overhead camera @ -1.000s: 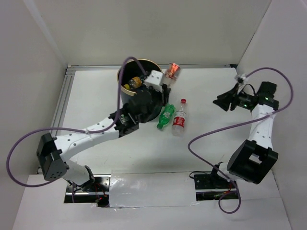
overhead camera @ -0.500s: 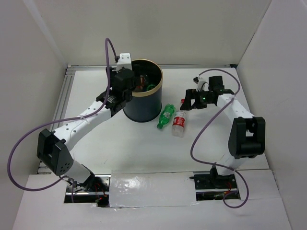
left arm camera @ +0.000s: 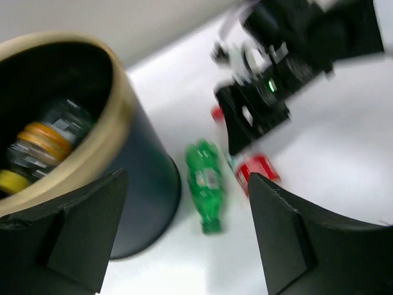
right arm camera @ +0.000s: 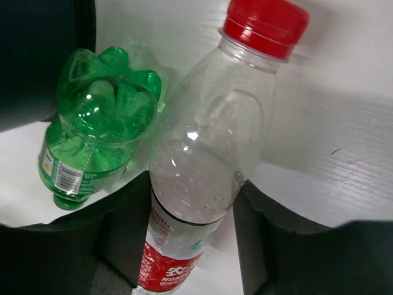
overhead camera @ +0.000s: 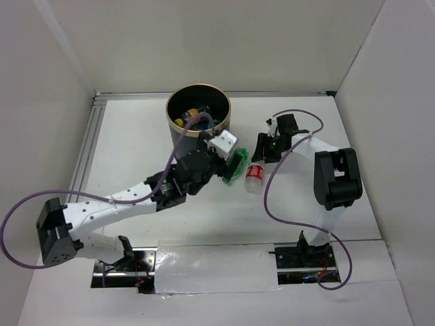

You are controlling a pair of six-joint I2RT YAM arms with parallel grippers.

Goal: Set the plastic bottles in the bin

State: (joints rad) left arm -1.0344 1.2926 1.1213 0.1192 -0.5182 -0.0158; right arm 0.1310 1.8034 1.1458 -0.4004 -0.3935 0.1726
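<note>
Counting several plastic bottles [left arm camera: 43, 138] as lying in the bin [overhead camera: 198, 85], so judging the task well along but unfinished. Hovering the left gripper [left arm camera: 187, 181], spread wide and empty, over the green bottle [left arm camera: 206, 184] lying on the table [right arm camera: 344, 123] just beside the bin. Straddling the red-capped clear bottle [right arm camera: 209, 141] with the right gripper [right arm camera: 190, 203], fingers close on both flanks, not managing to tell whether pinching.

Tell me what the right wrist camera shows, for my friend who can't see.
A clear bottle with a red cap and a red-and-white label lies on the white table, between the two fingers of the right gripper. A green bottle lies beside it, bottom end toward the camera.
</note>
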